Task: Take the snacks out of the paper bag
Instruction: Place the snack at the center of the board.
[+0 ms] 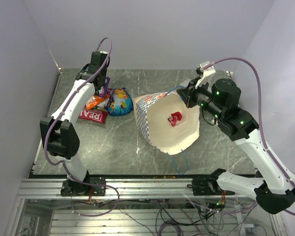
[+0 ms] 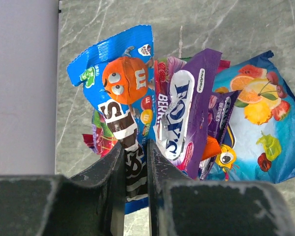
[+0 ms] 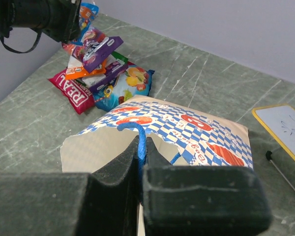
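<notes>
My left gripper (image 2: 136,160) is shut on a blue packet with an orange figure (image 2: 120,73), held over the pile of snacks (image 1: 108,102) at the table's back left. The pile holds a purple packet (image 2: 187,108), a blue fruit packet (image 2: 258,128) and a red "REAL" packet (image 3: 73,91). The paper bag (image 1: 164,123) lies on its side in the middle, mouth toward the camera, with a tiny red candy (image 1: 175,119) inside. My right gripper (image 3: 141,150) is shut on the bag's blue cord handle (image 3: 140,132) at the upper rim.
A small white board with a yellow rim (image 3: 285,129) lies on the table to the right of the bag. A purple wall stands close behind and left of the snack pile. The table's metal front rail (image 1: 152,187) runs along the near edge.
</notes>
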Action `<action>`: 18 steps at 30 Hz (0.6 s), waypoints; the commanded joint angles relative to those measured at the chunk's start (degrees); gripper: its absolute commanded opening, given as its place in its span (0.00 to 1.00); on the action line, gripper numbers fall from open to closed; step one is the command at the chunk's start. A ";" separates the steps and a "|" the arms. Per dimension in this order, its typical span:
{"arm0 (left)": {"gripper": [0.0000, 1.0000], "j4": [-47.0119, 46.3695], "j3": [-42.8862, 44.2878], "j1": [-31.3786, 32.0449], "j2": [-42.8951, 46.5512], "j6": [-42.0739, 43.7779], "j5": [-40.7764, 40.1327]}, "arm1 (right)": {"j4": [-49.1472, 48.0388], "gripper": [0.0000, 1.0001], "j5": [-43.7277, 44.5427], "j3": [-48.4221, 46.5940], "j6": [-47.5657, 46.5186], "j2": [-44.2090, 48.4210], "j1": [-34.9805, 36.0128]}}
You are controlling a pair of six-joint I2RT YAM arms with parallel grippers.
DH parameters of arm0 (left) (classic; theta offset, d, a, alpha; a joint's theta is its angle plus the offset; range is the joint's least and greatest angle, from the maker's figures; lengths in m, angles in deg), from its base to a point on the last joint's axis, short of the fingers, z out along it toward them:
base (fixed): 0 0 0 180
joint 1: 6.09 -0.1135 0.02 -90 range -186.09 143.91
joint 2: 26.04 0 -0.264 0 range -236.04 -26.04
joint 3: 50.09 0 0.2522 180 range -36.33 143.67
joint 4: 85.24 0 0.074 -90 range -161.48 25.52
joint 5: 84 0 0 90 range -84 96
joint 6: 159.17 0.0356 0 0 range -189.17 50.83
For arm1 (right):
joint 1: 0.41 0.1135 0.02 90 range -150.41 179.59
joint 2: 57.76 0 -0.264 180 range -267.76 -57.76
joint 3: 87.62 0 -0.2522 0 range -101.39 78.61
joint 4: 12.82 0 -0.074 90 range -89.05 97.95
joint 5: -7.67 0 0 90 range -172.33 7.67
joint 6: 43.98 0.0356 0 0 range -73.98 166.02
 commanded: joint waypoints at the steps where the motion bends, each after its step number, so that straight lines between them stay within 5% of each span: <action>1: 0.11 -0.83 1.21 -0.51 -3.45 0.21 0.81 | 0.00 0.00 0.11 -2.16 -0.25 -0.75 -0.01; 7: 0.28 -0.20 3.34 -1.65 -6.19 -2.64 1.23 | -0.53 0.00 -0.59 -2.25 0.20 -1.33 0.00; 11: 0.82 1.83 5.43 -1.67 -4.49 -5.11 -0.42 | -1.09 0.00 -0.98 -1.64 0.79 -1.07 0.02; 15: 0.92 3.36 4.92 -1.67 0.72 -6.78 1.53 | -2.07 0.00 -1.45 -0.66 1.66 -0.74 0.01; 18: 0.88 5.34 3.95 -1.59 4.55 -8.67 5.82 | -2.51 0.00 -1.76 -0.38 2.00 -0.85 -0.06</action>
